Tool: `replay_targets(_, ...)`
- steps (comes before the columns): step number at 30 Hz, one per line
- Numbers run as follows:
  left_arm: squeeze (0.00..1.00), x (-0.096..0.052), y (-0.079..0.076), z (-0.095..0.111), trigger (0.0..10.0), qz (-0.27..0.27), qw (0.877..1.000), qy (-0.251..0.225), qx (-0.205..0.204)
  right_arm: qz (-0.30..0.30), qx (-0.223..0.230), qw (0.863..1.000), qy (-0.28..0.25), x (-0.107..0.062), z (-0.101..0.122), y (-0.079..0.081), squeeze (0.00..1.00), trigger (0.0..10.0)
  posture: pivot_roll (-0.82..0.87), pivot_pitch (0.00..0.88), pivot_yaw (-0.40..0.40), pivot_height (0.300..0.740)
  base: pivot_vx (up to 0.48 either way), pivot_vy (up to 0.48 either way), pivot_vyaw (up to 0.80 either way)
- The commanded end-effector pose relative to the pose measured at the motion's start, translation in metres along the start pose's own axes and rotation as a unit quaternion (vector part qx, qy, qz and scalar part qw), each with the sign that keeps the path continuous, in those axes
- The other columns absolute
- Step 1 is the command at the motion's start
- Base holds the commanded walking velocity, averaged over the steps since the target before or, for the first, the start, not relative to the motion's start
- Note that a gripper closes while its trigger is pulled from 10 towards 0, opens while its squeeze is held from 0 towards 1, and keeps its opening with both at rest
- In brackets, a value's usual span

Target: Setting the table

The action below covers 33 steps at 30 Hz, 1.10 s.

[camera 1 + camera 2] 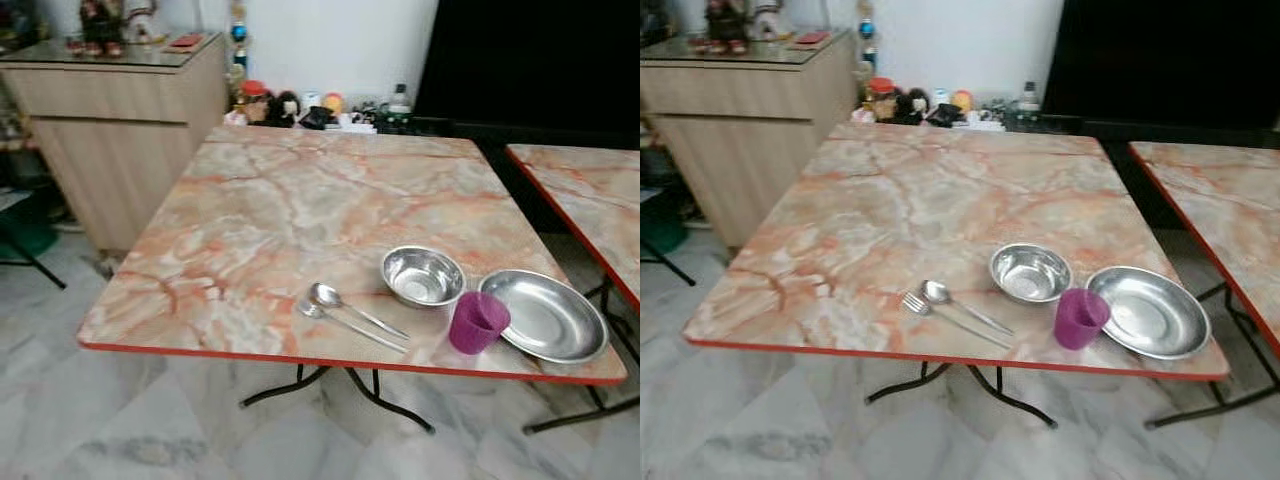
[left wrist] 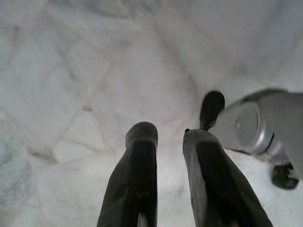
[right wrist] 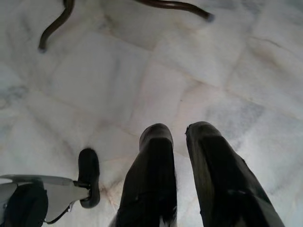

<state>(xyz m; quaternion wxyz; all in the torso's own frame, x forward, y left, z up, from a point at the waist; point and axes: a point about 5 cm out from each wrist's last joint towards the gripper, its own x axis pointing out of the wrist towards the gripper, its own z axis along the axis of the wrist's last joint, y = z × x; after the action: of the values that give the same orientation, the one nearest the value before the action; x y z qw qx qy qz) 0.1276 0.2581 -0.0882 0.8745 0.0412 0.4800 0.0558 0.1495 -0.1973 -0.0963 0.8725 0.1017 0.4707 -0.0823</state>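
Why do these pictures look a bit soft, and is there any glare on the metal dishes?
Eye views: slightly soft throughout, and the steel bowl and steel plate show pale reflections, not harsh glare. Left wrist view: the left claw is blurred up close and dark against the pale floor. Right wrist view: the right claw looks the same.

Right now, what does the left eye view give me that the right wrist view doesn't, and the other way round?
Left eye view: the marble table top with a steel bowl, steel plate, purple cup, spoon and fork grouped near its front right corner, and a wooden cabinet behind.
Right wrist view: the right gripper, fingers slightly apart, hanging over the floor and holding nothing.
Both: the pale marble floor and the table's black legs.
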Motion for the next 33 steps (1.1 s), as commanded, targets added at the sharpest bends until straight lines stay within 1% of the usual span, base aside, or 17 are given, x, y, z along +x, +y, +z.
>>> replay_targets(1, 0.00, 0.0182, -0.0471, 0.0833, 10.0, -0.046, 0.995, -0.076, -0.048, 0.019, 0.040, 0.997, -0.055, 0.0081, 0.0442, 0.0179, 0.00, 10.0, 0.16, 0.080, -0.071, 0.740, 0.000, 0.000, 0.00)
replay_targets(6, 0.00, 0.0181, -0.0472, 0.0839, 10.0, -0.045, 0.995, -0.079, -0.051, 0.033, 0.058, 0.996, -0.068, 0.0083, 0.0487, 0.0207, 0.00, 10.0, 0.16, 0.073, -0.075, 0.740, 0.000, 0.000, 0.00)
replay_targets(10, 0.00, 0.0180, -0.0491, 0.0810, 10.0, -0.050, 0.995, -0.074, -0.044, 0.039, 0.048, 0.995, -0.075, 0.0083, 0.0519, 0.0220, 0.00, 10.0, 0.15, 0.067, -0.078, 0.740, 0.000, 0.000, 0.00)
replay_targets(11, 0.00, 0.0180, -0.0497, 0.0804, 10.0, -0.051, 0.995, -0.074, -0.043, 0.033, 0.039, 0.996, -0.072, 0.0084, 0.0514, 0.0211, 0.00, 10.0, 0.15, 0.066, -0.078, 0.740, 0.000, 0.000, 0.00)
replay_targets(33, 0.00, 0.0180, -0.0497, 0.0804, 10.0, -0.051, 0.995, -0.074, -0.043, 0.033, 0.039, 0.996, -0.072, 0.0084, 0.0514, 0.0211, 0.00, 10.0, 0.15, 0.066, -0.078, 0.740, 0.000, 0.000, 0.00)
